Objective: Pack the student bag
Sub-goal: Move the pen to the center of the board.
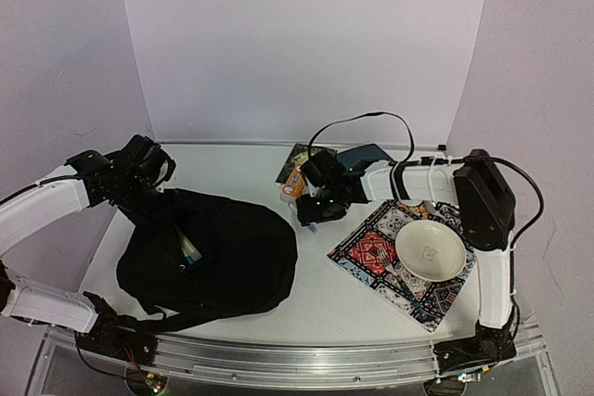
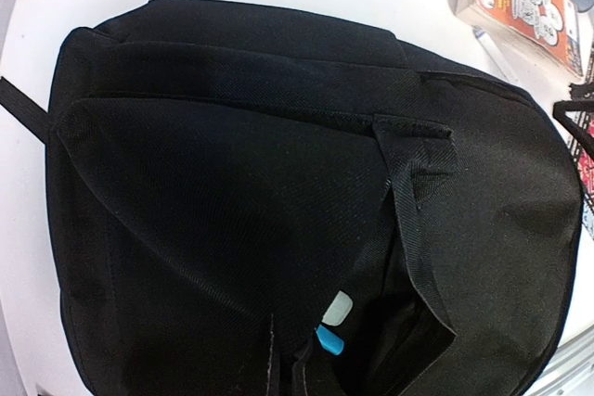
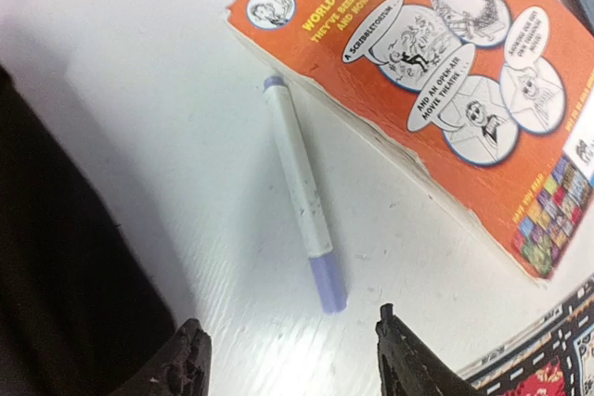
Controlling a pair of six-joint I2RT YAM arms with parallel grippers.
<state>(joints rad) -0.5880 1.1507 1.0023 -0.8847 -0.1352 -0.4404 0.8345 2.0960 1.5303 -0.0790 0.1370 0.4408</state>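
The student bag (image 1: 223,257) is a big black backpack lying flat at the left front; it fills the left wrist view (image 2: 278,183). My left gripper (image 1: 165,203) is shut on the fabric at the bag's top edge, its fingers hidden in the cloth. A white and a blue tip (image 2: 332,324) show inside the bag's open mouth. My right gripper (image 3: 292,364) is open just above the table. A white pen with purple ends (image 3: 299,187) lies just beyond its fingertips (image 3: 190,359), untouched. In the top view that gripper (image 1: 316,210) hangs right of the bag.
An orange paperback (image 3: 445,71) lies beside the pen, also seen from above (image 1: 293,183). A teal pouch (image 1: 364,157) and a dark book (image 1: 295,157) sit behind it. A white bowl (image 1: 431,249) rests on a patterned placemat (image 1: 371,252) at the right.
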